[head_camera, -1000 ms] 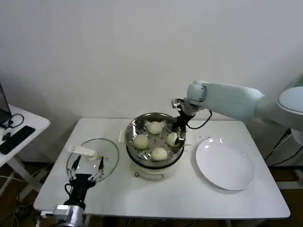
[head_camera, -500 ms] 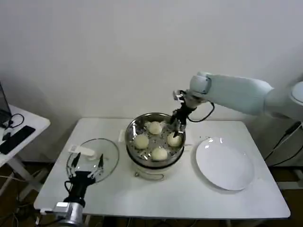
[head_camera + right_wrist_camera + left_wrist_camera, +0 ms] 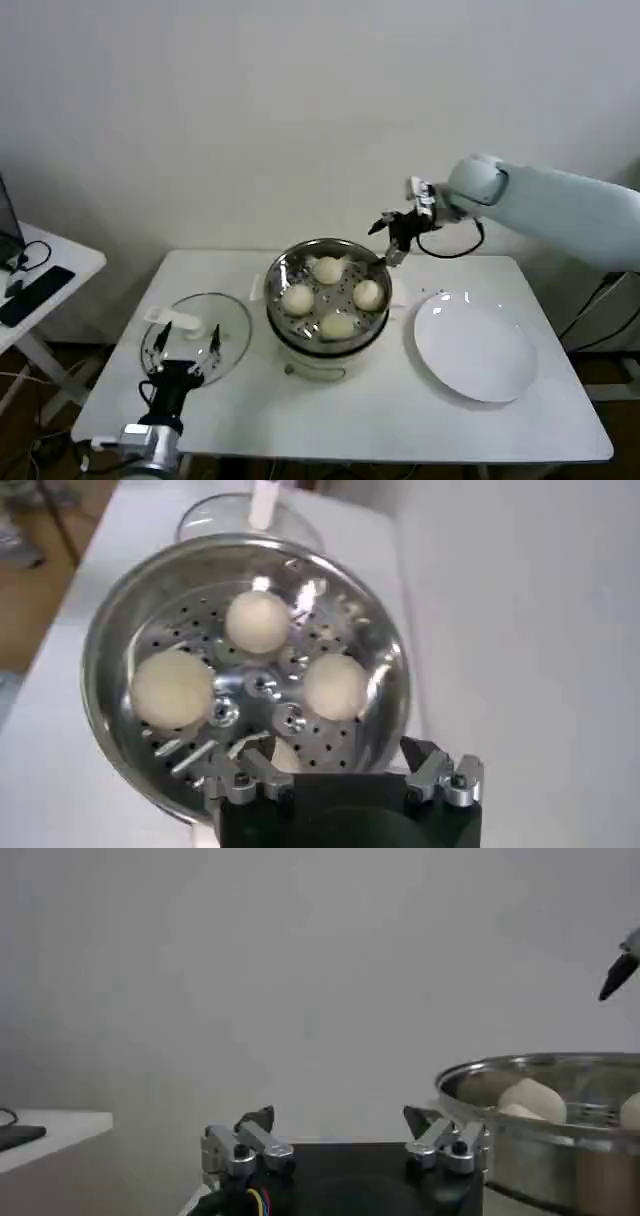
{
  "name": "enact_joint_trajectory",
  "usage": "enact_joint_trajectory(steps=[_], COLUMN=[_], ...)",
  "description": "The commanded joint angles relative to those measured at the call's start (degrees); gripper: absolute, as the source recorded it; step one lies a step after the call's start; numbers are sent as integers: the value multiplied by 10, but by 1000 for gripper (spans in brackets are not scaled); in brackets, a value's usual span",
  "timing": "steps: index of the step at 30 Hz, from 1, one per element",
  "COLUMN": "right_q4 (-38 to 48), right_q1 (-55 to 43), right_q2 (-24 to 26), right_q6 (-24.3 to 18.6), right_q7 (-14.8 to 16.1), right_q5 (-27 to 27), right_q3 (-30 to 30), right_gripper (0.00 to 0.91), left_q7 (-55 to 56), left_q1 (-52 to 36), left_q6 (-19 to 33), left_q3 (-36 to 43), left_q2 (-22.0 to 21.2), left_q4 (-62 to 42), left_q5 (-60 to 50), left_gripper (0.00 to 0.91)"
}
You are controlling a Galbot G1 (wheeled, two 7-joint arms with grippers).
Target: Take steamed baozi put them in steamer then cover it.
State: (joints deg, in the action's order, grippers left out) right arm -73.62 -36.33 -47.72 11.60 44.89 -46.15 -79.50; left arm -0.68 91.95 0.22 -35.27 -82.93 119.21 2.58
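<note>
Our right hand (image 3: 392,238) has lifted away from the steamer (image 3: 327,296), fingers apart and empty. All four baozi (image 3: 337,325) now sit inside. The cover (image 3: 196,335) lies on the bench (image 3: 400,420), our open left hand (image 3: 184,366) beside it.

The right arm (image 3: 560,205) is showing a smooth, pale blue-white rounded shell that is narrowing into a ball-like wrist joint, with a black cable looping beneath the wrist. The right gripper (image 3: 392,240) is wearing slim dark fingers on a black body, and in its wrist view silver metal knuckles with dark screw heads are sitting on a black block (image 3: 345,815). The left gripper (image 3: 183,345) is showing a black body with dark fingers above a silver-grey cylindrical wrist (image 3: 140,450); in its own view, silver hinged brackets with black bolts are flanking a black housing (image 3: 345,1183), and thin coloured wires are emerging near one bracket.
</note>
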Motion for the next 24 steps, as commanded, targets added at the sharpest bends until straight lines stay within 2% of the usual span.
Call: enact_joint_trajectory(steps=[1, 2, 4, 5, 6, 7, 9, 10, 11, 14, 16, 18, 22, 24], right_q4=[-177, -186, -197, -208, -209, -216, -221, -222, -227, -237, -245, -255, -265, -274], right_q1=[206, 274, 345, 440, 470, 541, 685, 700, 785, 892, 938, 994, 1057, 1091], right_q2=[237, 251, 270, 280, 281, 282, 267, 260, 236, 183, 152, 97, 18, -37], right_q6=[-17, -30, -35, -45, -45, -56, -76, -78, -87, -102, -110, -119, -151, -168], right_q7=[-162, -173, -185, -198, -201, -209, -220, -221, -230, -236, -239, -239, -239, -240], right_q5=[81, 94, 105, 113, 114, 122, 139, 141, 150, 170, 183, 198, 232, 244], right_q3=[257, 328, 397, 489, 530, 608, 764, 791, 876, 995, 1044, 1112, 1165, 1201], right_gripper=[907, 907, 907, 907, 907, 907, 907, 907, 907, 907, 907, 907, 907, 907], left_q7=[0, 0, 0, -1, -1, -1, -1, 0, 0, -1, 0, 0, 0, 0], left_q1=[-5, -5, -5, -5, -5, -6, -6, -6, -4, -3, -4, -3, -4, -4], left_q6=[1, 1, 3, 3, 2, 3, 3, 3, 3, 3, 2, 2, 2, 3], left_q3=[8, 8, 7, 5, 4, 2, -2, -3, -6, -10, -12, -12, -11, -12], left_q2=[1, 1, 2, 3, 3, 3, 4, 4, 5, 5, 5, 5, 7, 6], left_q4=[-1, -2, -3, -3, -3, -3, -3, -3, -3, -3, -4, -4, -6, -9], left_q5=[-7, -6, -6, -5, -5, -5, -4, -3, -1, 2, 3, 3, 1, 2], left_gripper=[907, 907, 907, 907, 907, 907, 907, 907, 907, 907, 907, 907, 907, 907])
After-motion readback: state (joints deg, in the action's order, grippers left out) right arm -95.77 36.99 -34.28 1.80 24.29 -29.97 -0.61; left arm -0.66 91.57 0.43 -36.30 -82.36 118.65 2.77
